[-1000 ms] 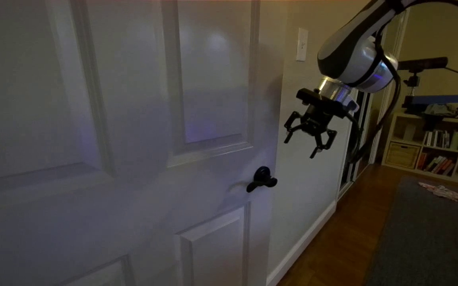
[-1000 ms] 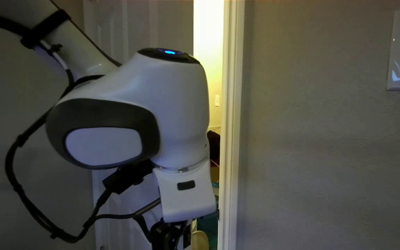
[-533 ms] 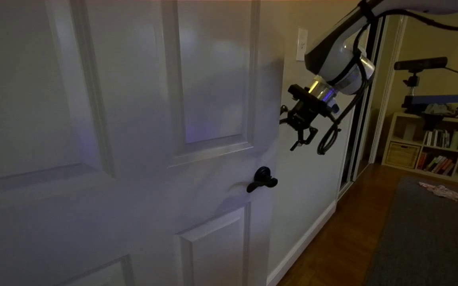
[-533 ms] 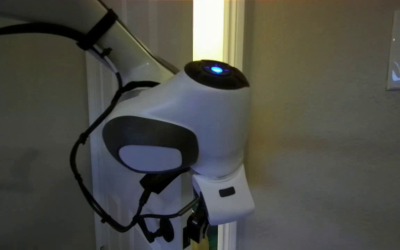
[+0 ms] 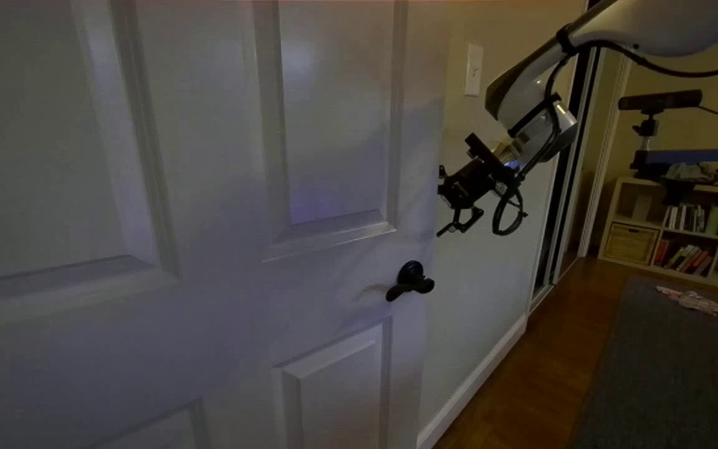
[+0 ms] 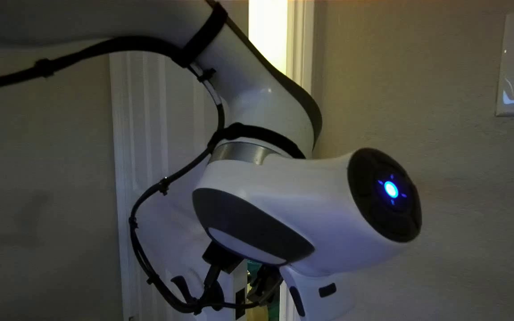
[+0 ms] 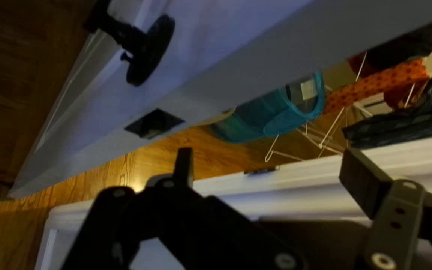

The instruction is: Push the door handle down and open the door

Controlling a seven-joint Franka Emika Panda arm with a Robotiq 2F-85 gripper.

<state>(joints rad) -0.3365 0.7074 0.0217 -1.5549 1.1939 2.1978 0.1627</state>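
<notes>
All views share door (image 5: 215, 274); wrist view looks down.

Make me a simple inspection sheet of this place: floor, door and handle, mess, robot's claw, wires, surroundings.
Surface: wooden floor, partly covered by a dark rug.
Door: white, ajar.
Door handle: black lever; can't tell if pressed.
Clutter: patterned cloth on the rug; teal mesh container beyond the door.
Gripper: open, holding nothing, apart from the handle in the wrist view.
Cables: black cable hangs in a loop beside the arm.
Surroundings: light switch on the wall; bookshelf farther back.
</notes>
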